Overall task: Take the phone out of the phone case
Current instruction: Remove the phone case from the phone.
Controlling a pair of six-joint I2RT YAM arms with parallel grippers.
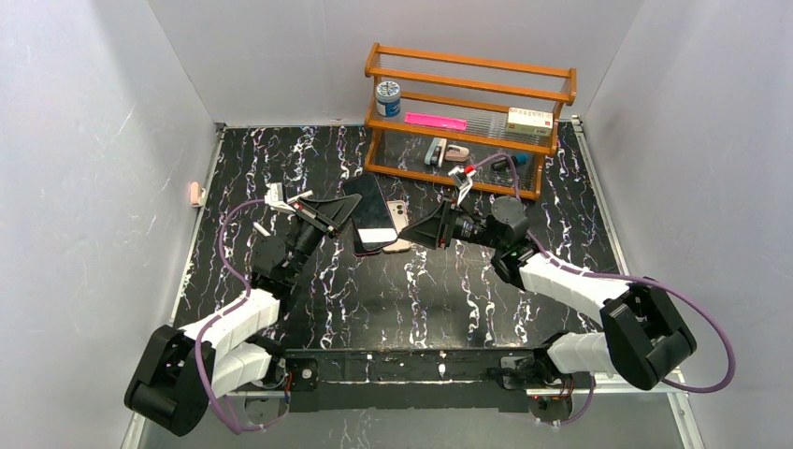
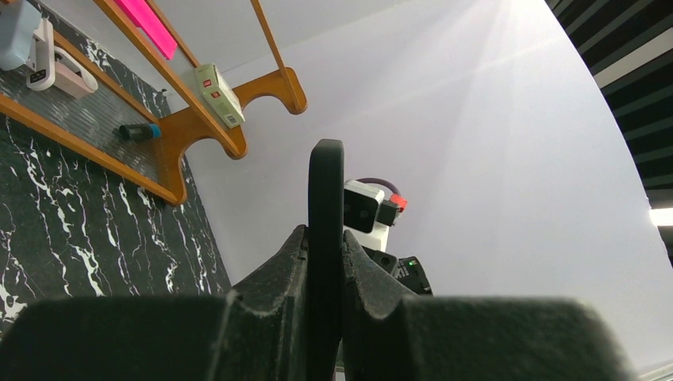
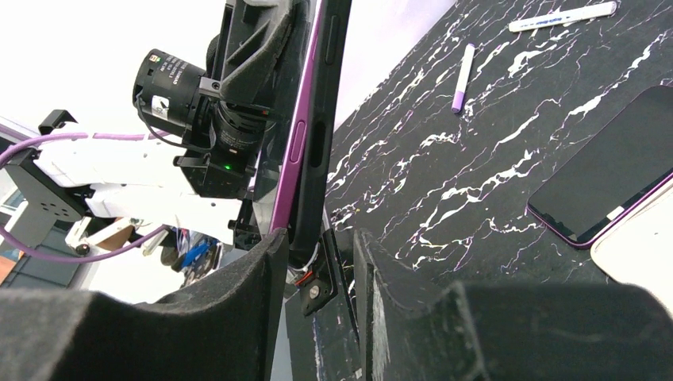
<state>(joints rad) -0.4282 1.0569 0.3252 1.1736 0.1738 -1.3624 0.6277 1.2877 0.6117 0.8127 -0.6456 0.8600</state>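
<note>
Left wrist | left tool point(image 2: 324, 242) clamped on phone case point(image 2: 326, 182) | right tool point(image 3: 319, 242) (slightly parted) straddles its end

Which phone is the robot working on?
Find the wooden shelf at the back of the table. Just in front, the left fingers pinch a black-cased phone, held on edge; the other phones lie flat.

Blk marble table point(image 1: 421, 290), wood rack point(image 1: 468, 164) at back, phone point(image 3: 611, 171) mid, 2 markers point(image 3: 463, 78) left
</note>
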